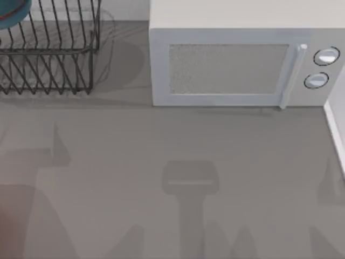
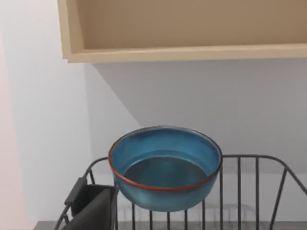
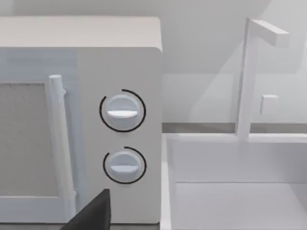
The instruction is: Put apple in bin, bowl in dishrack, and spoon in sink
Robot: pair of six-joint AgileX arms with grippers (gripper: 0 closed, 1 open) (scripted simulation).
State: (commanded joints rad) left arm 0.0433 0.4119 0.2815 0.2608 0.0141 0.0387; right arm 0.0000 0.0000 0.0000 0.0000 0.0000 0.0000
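Bowl sits in the dishrack.
The bowl (image 2: 165, 167) rests upright on the dishrack (image 1: 51, 54) wires, a little left of its middle. Right of the dishrack stands a microwave (image 1: 242, 59); the surface (image 1: 172, 183) before both lies wide and bare. I cannot tell how either hand is set.

So the dishrack (image 1: 48, 51) sits at the desk's (image 1: 172, 178) back left with the bowl (image 1: 13, 13) in it, microwave (image 1: 237, 59) to its right, and the sink (image 3: 235, 187) right of the microwave.
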